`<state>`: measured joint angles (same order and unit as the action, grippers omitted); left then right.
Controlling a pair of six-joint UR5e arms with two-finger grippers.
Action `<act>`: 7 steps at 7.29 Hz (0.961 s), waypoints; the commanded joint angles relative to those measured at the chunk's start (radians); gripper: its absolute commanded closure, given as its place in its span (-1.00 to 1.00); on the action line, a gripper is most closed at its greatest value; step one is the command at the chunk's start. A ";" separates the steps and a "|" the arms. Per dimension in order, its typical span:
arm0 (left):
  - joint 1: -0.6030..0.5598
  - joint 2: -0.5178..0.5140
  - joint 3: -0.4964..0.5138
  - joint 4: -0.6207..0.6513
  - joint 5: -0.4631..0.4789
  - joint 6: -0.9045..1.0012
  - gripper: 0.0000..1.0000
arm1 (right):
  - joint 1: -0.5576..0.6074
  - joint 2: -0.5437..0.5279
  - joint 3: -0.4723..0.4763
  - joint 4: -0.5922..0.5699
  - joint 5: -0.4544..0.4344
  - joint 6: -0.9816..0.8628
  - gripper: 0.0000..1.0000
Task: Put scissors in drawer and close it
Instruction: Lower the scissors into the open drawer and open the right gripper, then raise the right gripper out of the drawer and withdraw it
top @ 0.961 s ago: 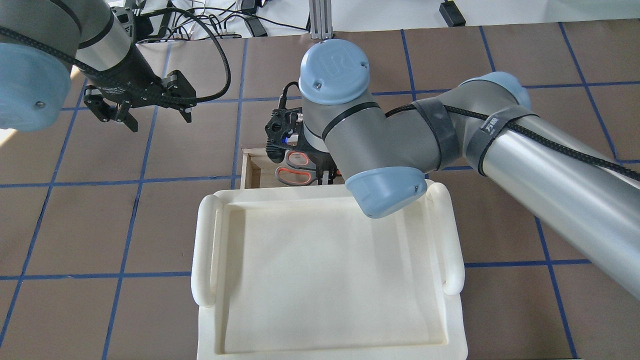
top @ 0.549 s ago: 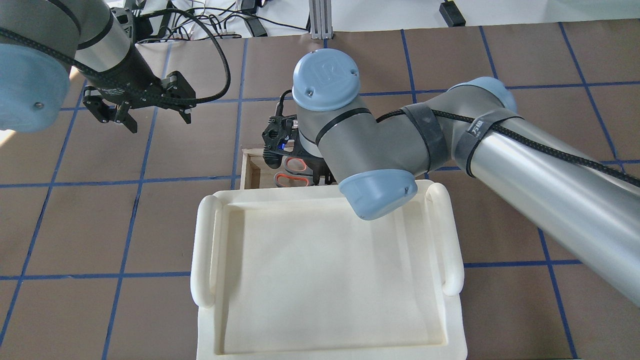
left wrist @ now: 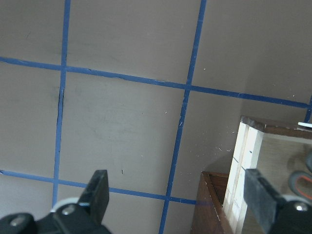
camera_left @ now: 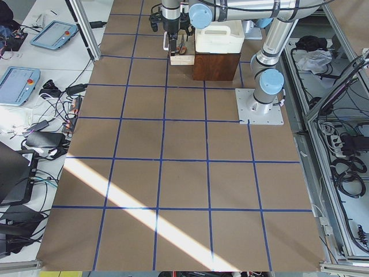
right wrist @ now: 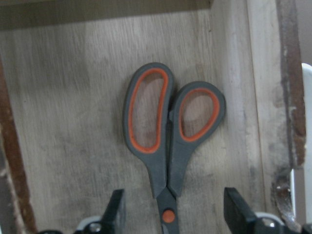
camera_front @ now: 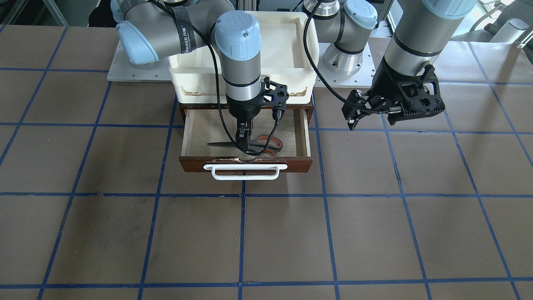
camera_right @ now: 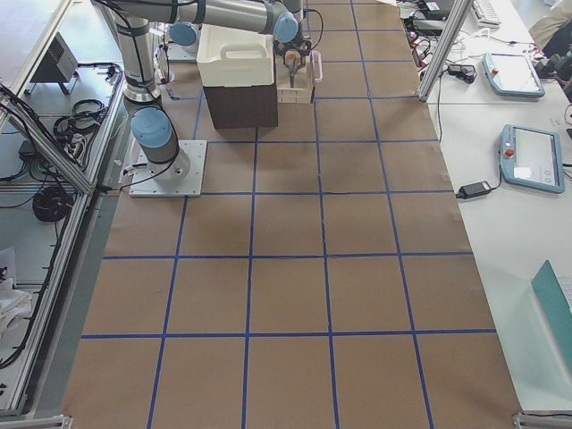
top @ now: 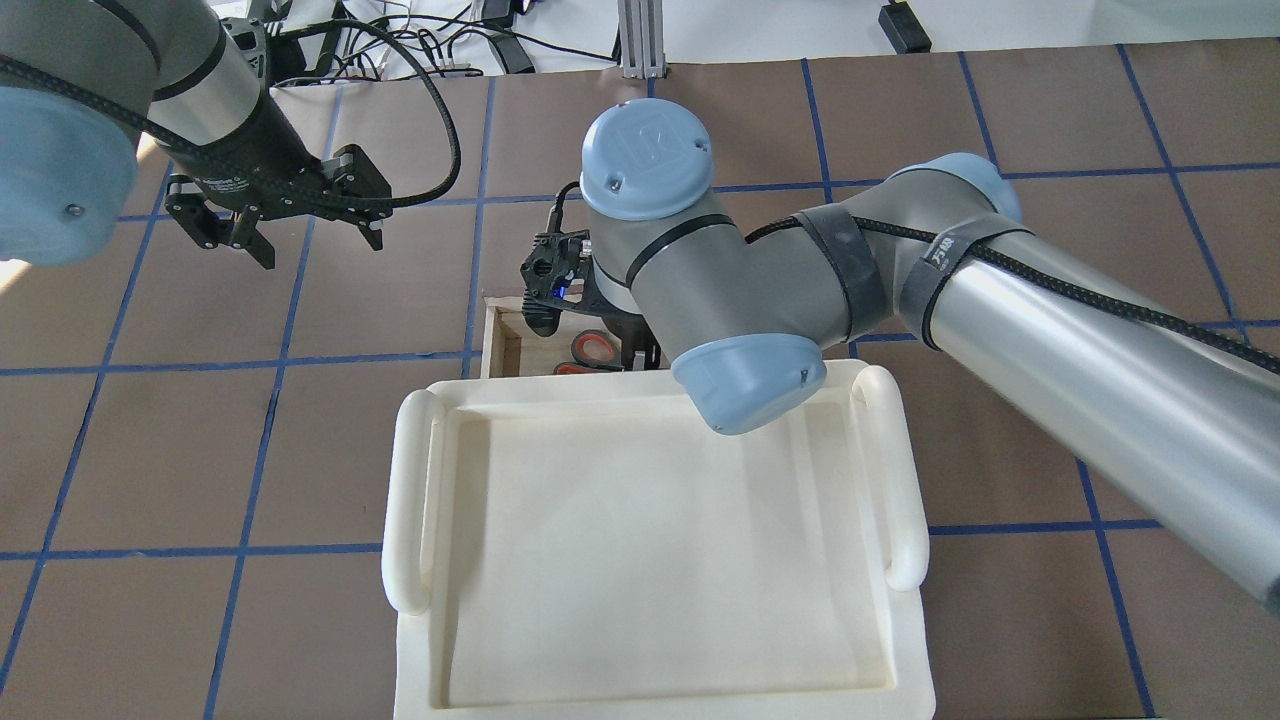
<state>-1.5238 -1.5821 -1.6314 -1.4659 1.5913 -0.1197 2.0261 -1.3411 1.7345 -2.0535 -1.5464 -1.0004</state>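
The scissors [right wrist: 165,136], grey handle loops lined in orange-red, lie flat on the pale floor of the open drawer [camera_front: 291,163]. In the front view [camera_front: 268,143] their handles point to the view's right and their blades to its left. My right gripper [camera_front: 244,143] reaches down into the drawer. In the right wrist view it [right wrist: 178,219] is open, with a finger on each side of the scissors' pivot and not touching it. My left gripper [top: 320,245] is open and empty over bare table, left of the drawer [left wrist: 243,146].
A cream-white plastic tray [top: 410,500] sits on top of the dark wooden cabinet [camera_left: 216,66] that holds the drawer. The drawer's white bar handle [camera_front: 245,171] faces away from the robot. The brown table has blue grid lines.
My right arm has come down a little over the drawer. The scissors' handles now show closer to the tray's edge, partly hidden by it. The left arm has not moved.
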 commanded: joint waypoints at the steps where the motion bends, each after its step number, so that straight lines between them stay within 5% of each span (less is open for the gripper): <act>1: 0.001 0.001 0.001 -0.002 0.004 0.000 -1.00 | -0.016 -0.009 -0.089 0.047 0.003 -0.012 -1.00; 3: 0.001 0.002 0.001 0.001 -0.002 0.000 -1.00 | -0.116 -0.015 -0.235 0.247 0.005 -0.046 -1.00; 6: 0.005 -0.006 0.007 -0.017 0.004 0.000 -1.00 | -0.401 -0.119 -0.242 0.407 0.011 0.008 -0.99; 7: 0.013 0.001 0.013 -0.025 0.012 0.002 -1.00 | -0.455 -0.147 -0.228 0.409 0.011 0.183 -0.99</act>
<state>-1.5184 -1.5844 -1.6236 -1.4793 1.5957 -0.1193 1.6669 -1.4501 1.4971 -1.6815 -1.5368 -0.9710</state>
